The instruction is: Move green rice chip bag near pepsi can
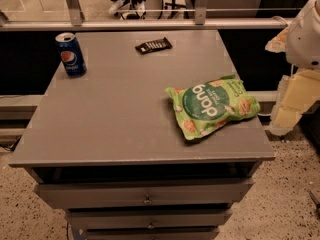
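The green rice chip bag (212, 106) lies flat on the grey table top (120, 109), close to its right front corner. The pepsi can (70, 54) stands upright at the far left corner of the table, well apart from the bag. My gripper (291, 105) hangs off the table's right side, just right of the bag and well above it, not touching it. The white arm housing (306, 34) is above the gripper.
A small dark flat wrapper (153, 45) lies near the table's back edge, right of the can. The table has drawers (145, 194) under its front edge. A metal rail (150, 24) runs behind the table. Speckled floor lies around the table.
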